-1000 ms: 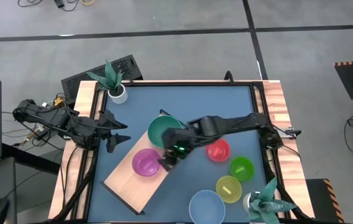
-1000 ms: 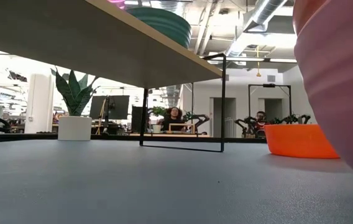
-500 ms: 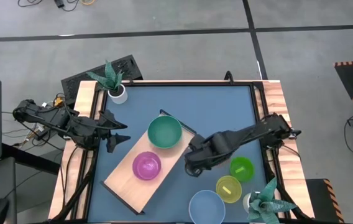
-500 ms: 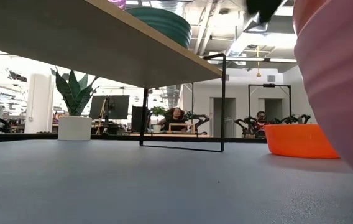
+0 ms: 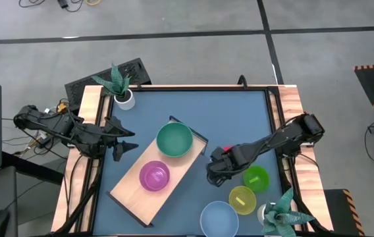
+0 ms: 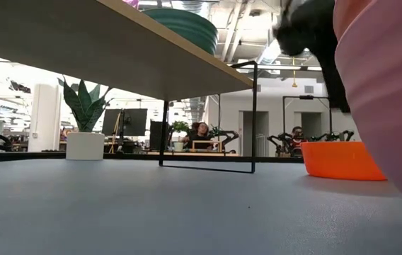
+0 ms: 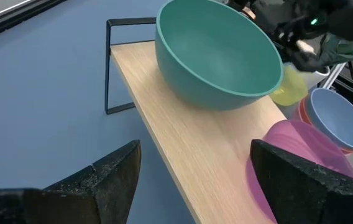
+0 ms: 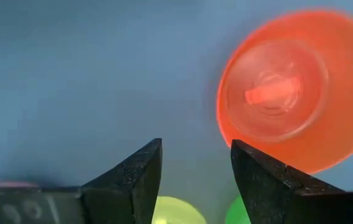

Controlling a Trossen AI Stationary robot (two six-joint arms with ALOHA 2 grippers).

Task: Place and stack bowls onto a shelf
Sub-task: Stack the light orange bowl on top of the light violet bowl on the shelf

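Note:
The light-wood shelf (image 5: 134, 187) lies slantwise on the blue table. On it rest a teal bowl (image 5: 174, 140) and a purple bowl (image 5: 155, 176). My right gripper (image 5: 214, 170) hangs open above the table, just right of the shelf. It points down beside the red bowl (image 8: 288, 87), which it mostly hides in the high view. The red bowl stands upright on the tabletop (image 8: 71, 74). My left gripper (image 5: 126, 146) waits open at the table's left edge, its fingers facing the shelf (image 7: 195, 149).
Green (image 5: 255, 178), yellow-green (image 5: 242, 199) and blue (image 5: 219, 218) bowls sit near the table's right front. A pink bowl (image 6: 392, 92) stands close to the low camera. Potted plants stand at the far left (image 5: 120, 85) and the near right corner (image 5: 280, 214).
My right gripper has swung from above the shelf, between the teal and purple bowls, toward the table's right edge. It has sunk toward the red bowl and tipped until it points straight down. The bowls and the shelf have stayed put.

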